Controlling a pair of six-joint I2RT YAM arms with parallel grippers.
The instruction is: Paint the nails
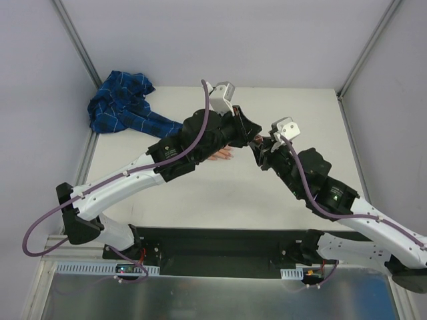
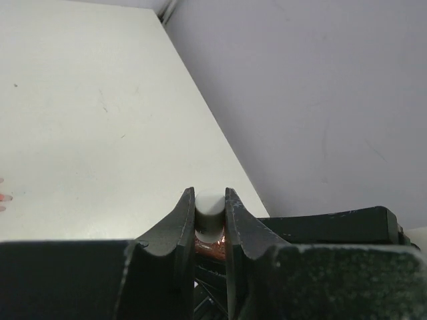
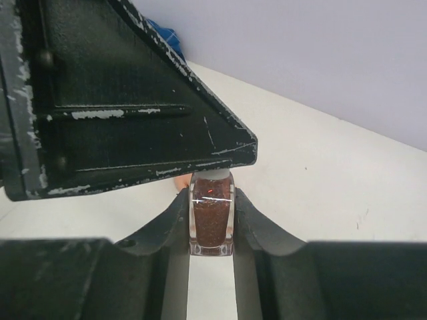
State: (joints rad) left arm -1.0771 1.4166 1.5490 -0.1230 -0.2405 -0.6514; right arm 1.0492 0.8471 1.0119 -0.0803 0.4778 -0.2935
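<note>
From above, I see both arms meeting mid-table. The left gripper and right gripper are tip to tip, just beside the fake hand. Its blue plaid sleeve trails to the far left corner. I judge they meet here so the polish opens close to the work. Open table lies toward me and to the right, so there is room to swing.

Left wrist: this pincer is clamped narrow on a pale round cap, with red glass just beneath. The nails peek in as pink tips at the left edge, well apart from the cap. The wall closes off the right side.

Right wrist: this pincer is pinched on the polish bottle, held upright to steady it. The left pincer's black body sits over its top.
</note>
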